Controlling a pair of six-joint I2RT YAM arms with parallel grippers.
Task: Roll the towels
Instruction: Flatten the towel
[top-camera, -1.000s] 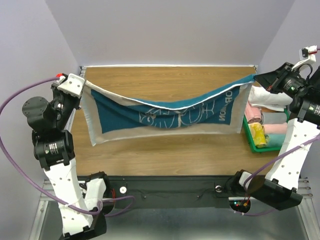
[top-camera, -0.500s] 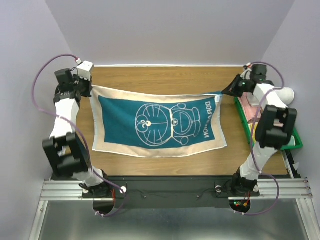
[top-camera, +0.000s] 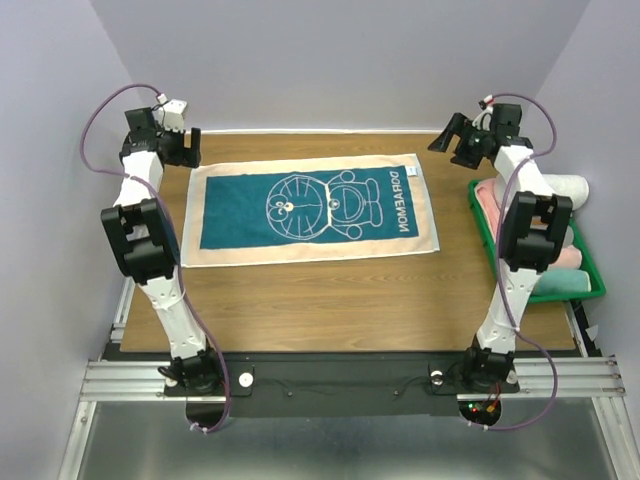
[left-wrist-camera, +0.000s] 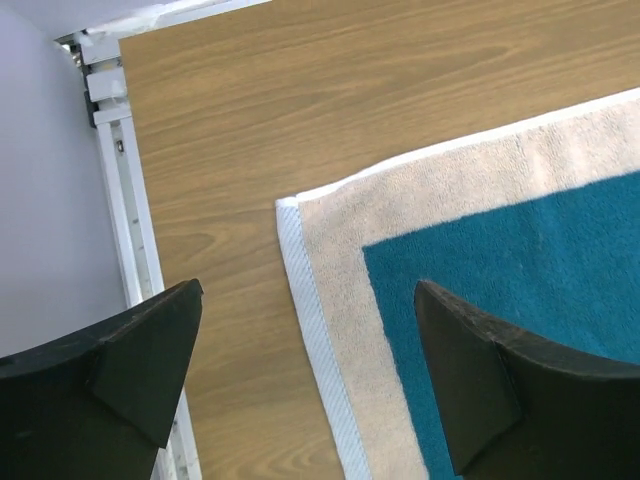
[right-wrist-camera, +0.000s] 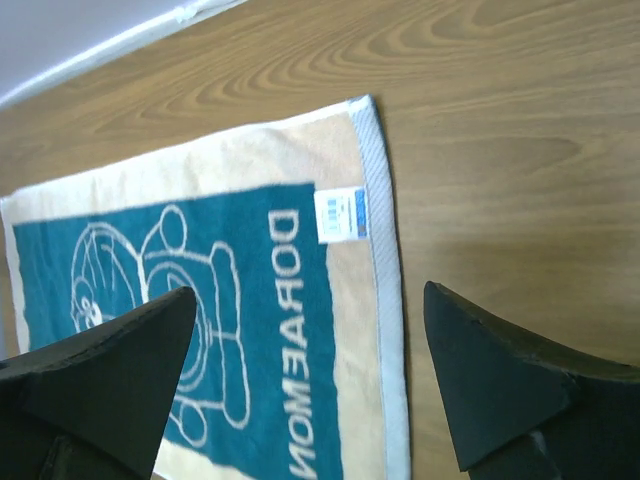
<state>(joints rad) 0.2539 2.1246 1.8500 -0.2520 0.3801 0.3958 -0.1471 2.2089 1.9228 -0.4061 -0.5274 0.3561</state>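
Note:
One of the towels (top-camera: 310, 210) lies spread flat on the wooden table, teal centre up, with a cream border, a white cartoon cat and DORAEMON lettering. My left gripper (top-camera: 190, 150) hovers open over its far left corner; the left wrist view shows that corner of the towel (left-wrist-camera: 500, 270) below the left gripper (left-wrist-camera: 308, 300), untouched. My right gripper (top-camera: 450, 140) hangs open above the far right corner. In the right wrist view the towel's (right-wrist-camera: 250, 290) lettered end and a small white label (right-wrist-camera: 340, 215) lie under the right gripper (right-wrist-camera: 310, 295). Neither gripper holds anything.
A green bin (top-camera: 590, 275) stands at the table's right edge with several rolled towels (top-camera: 560, 187) in pink and white. A metal rail (left-wrist-camera: 120, 200) runs along the table's left edge. Grey walls enclose the back and sides.
The towel, held stretched above the table by both grippers, has come down and lies flat. Both grippers have opened and let go of its far corners.

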